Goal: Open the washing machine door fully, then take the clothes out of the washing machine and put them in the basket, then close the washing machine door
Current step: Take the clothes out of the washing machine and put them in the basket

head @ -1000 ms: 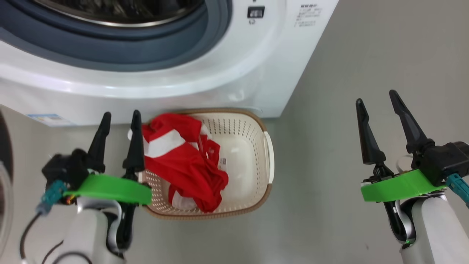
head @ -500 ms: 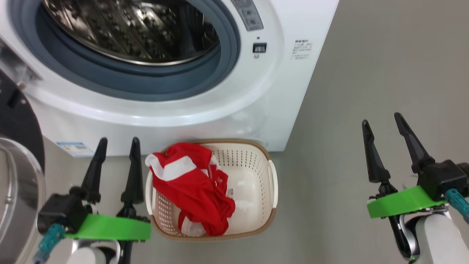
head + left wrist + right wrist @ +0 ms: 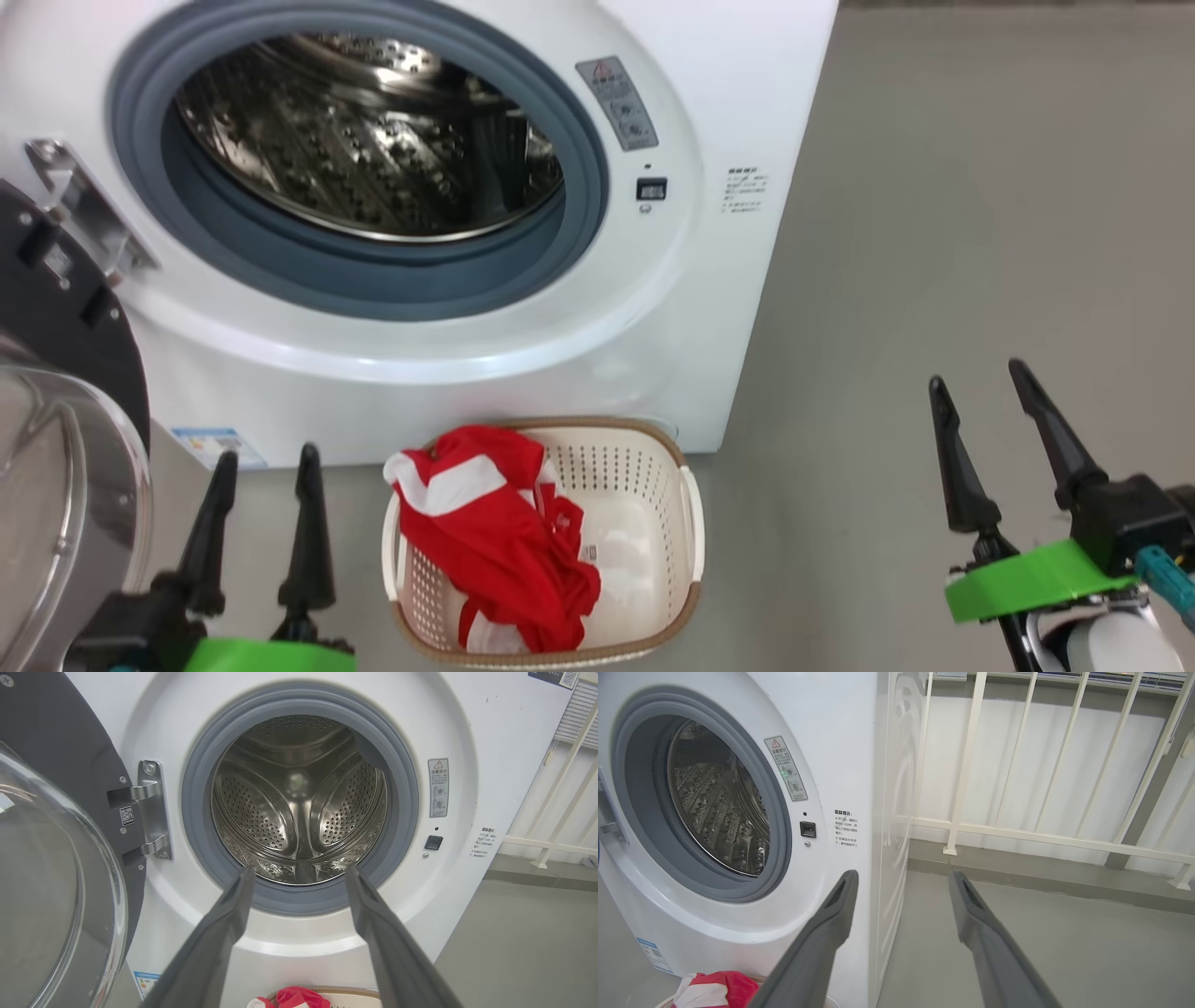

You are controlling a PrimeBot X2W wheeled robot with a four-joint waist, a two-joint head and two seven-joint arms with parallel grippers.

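Grey floor [image 3: 934,187], white metal railing [image 3: 1017,835] standing before a pale wall [image 3: 1050,765]

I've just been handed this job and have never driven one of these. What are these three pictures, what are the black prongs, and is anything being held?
The wide picture comes from the robot's head, looking down. The prongs are its two grippers: the left gripper at lower left and the right gripper at lower right, both open and holding nothing. The other two pictures come from a camera on each wrist, looking along that gripper. Ahead is the washing machine, its door swung open to the left, with no laundry visible in the drum. On the floor in front sits the basket, with the red and white clothes inside.
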